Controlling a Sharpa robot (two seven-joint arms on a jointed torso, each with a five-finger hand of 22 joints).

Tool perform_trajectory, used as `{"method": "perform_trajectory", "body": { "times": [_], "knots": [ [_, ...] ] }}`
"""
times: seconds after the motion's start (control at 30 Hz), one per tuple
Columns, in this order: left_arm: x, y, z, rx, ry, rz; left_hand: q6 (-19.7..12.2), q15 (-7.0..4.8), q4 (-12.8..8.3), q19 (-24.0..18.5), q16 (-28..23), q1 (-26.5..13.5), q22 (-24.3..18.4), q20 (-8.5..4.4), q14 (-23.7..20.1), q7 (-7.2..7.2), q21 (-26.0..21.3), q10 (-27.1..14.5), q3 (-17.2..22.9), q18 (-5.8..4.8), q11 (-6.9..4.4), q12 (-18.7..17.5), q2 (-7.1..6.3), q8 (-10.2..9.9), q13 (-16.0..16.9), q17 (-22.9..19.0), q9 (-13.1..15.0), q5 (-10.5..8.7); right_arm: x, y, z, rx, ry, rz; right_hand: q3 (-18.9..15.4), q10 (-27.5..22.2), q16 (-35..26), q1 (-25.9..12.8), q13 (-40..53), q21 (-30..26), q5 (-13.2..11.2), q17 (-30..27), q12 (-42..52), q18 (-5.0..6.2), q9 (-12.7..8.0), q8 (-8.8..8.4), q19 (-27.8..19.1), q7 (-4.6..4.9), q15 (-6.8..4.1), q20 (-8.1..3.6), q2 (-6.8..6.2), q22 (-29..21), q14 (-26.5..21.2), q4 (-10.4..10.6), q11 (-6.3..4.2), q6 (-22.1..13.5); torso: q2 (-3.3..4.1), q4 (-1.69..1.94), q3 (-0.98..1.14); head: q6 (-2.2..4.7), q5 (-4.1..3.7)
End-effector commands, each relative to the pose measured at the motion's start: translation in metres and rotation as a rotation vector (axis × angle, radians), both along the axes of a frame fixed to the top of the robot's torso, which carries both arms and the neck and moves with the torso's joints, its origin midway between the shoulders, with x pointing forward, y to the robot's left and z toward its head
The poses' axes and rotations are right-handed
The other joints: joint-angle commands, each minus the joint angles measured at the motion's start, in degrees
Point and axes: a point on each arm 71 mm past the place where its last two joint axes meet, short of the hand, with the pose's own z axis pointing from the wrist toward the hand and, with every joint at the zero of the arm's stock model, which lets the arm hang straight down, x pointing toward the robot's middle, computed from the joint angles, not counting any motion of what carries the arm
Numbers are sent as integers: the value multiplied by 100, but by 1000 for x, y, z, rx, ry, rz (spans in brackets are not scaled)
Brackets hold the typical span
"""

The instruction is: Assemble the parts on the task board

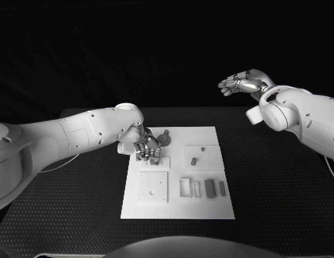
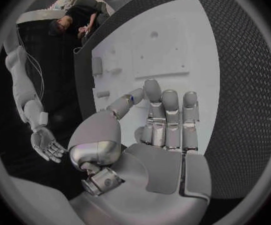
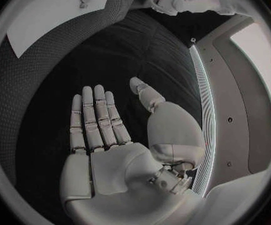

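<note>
Left fingers: straight, close together, holding nothing, over task board far-left corner.
Right hand: raised beyond table far edge, fingers loosely apart, empty.

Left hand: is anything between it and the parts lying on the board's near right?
Nothing visible blocks it. The left hand is over the board, at its far left, empty with fingers pointing down. The grey parts lie to its near right, with bare board and low recessed plates between.
</note>
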Motion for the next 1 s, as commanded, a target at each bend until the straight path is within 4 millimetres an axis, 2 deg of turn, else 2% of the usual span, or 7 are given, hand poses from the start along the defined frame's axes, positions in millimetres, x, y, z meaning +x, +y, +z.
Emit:
{"method": "perform_trajectory", "body": {
  "times": [0.03, 0.33, 0.73, 1.0],
  "knots": [
    [0, 0, -2, 32, -3, -27, 1051, 3, 6, -31, 32, 22, 104, -736, 20, -466, 30, 10, 7, -86, -46, 33, 59, 21, 0, -5, 651, 40, 0, 2, 1, -5, -8, 9, 30, 32, -23, 56, -8, -20, 37, -8, -35, -115, -8, -32, -33, 36, 34, -5, 19, 7, -18, 1, 6, 10, 1, -2, -2, -3, 0],
    [3, 5, -5, 44, -21, -2, 1050, 0, 6, -19, 39, 8, 105, -739, 23, -467, 45, 8, -1, -84, -51, 37, 79, 19, -2, -9, 665, 31, -1, 3, 1, -5, -8, 12, 34, 40, -23, 58, -15, -22, 39, -18, -41, -115, -15, -30, -36, 35, 35, -5, 20, 11, -18, 1, 5, 13, 3, -1, 0, -13, -11],
    [3, 2, -9, 34, -18, -5, 1074, -15, 3, 12, 61, -23, 106, -749, 46, -480, 77, 29, -22, -77, -66, 61, 101, 29, 0, -15, 703, -7, -1, 5, 1, -4, -8, 17, 38, 51, -21, 55, -24, -23, 42, -30, -48, -116, -23, -26, -37, 34, 36, -4, 21, 16, -17, 2, 3, 19, 1, 0, 2, -18, -32],
    [3, 3, -9, 34, -30, 6, 1083, -26, 9, 28, 68, -52, 101, -756, 57, -486, 95, 36, -40, -73, -71, 74, 129, 29, -3, -28, 736, -83, -1, 6, 1, -3, -8, 20, 39, 55, -21, 54, -27, -24, 43, -35, -51, -117, -26, -24, -38, 33, 37, -3, 22, 18, -17, 2, 3, 21, -2, 0, 7, -16, -35]
  ]
}}
